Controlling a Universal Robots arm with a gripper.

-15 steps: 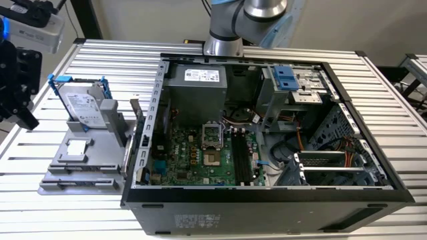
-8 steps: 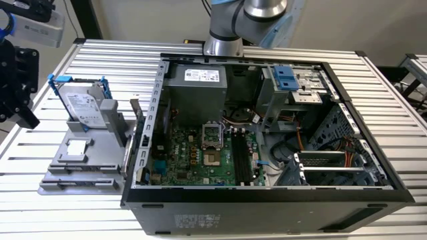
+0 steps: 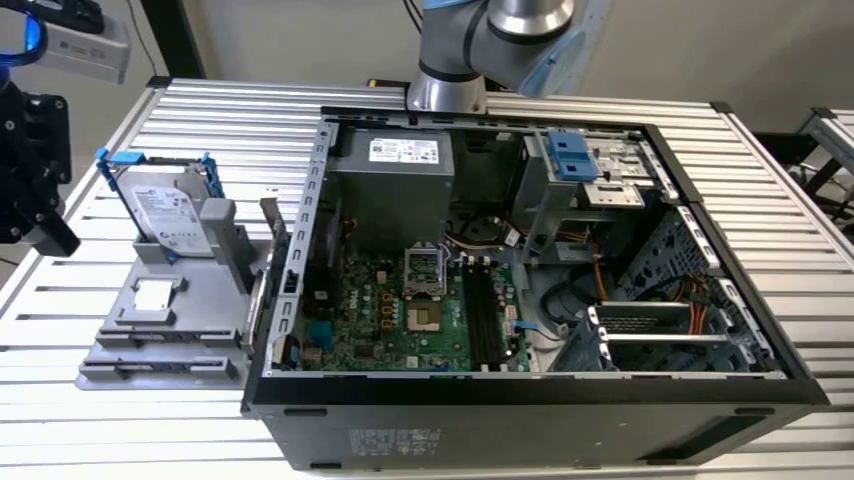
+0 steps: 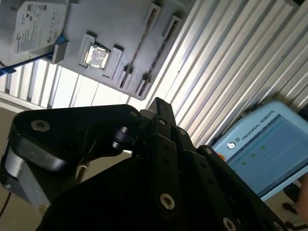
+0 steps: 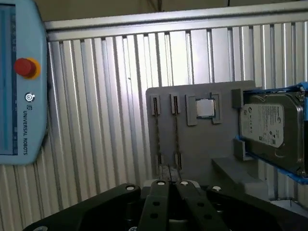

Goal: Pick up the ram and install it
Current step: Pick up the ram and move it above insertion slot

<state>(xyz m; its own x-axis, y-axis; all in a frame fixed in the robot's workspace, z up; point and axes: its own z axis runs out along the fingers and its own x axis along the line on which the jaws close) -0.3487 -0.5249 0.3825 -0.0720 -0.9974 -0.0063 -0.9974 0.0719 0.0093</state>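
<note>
On the slatted metal table (image 3: pixel 134 430), at the exterior view's left: grey fixture (image 5: pixel 192 144) carrying one silver hard drive (image 5: pixel 269 125) in a blue frame, one square processor chip (image 5: pixel 205 108), and the ram (image 5: pixel 157 132). The ram is a thin strip standing on edge in a fixture slot, with a second like strip just beside it. Gripper (image 5: pixel 171 184): black, fingers drawn together with nothing between them, hanging off the fixture's slotted end and apart from the ram. Beside the fixture, at the exterior view's right: open computer case (image 3: pixel 534 400) with green motherboard (image 3: pixel 387 310) and long black slots (image 3: pixel 487 315). Off the table: pale blue teach pendant (image 5: pixel 19 96).
</note>
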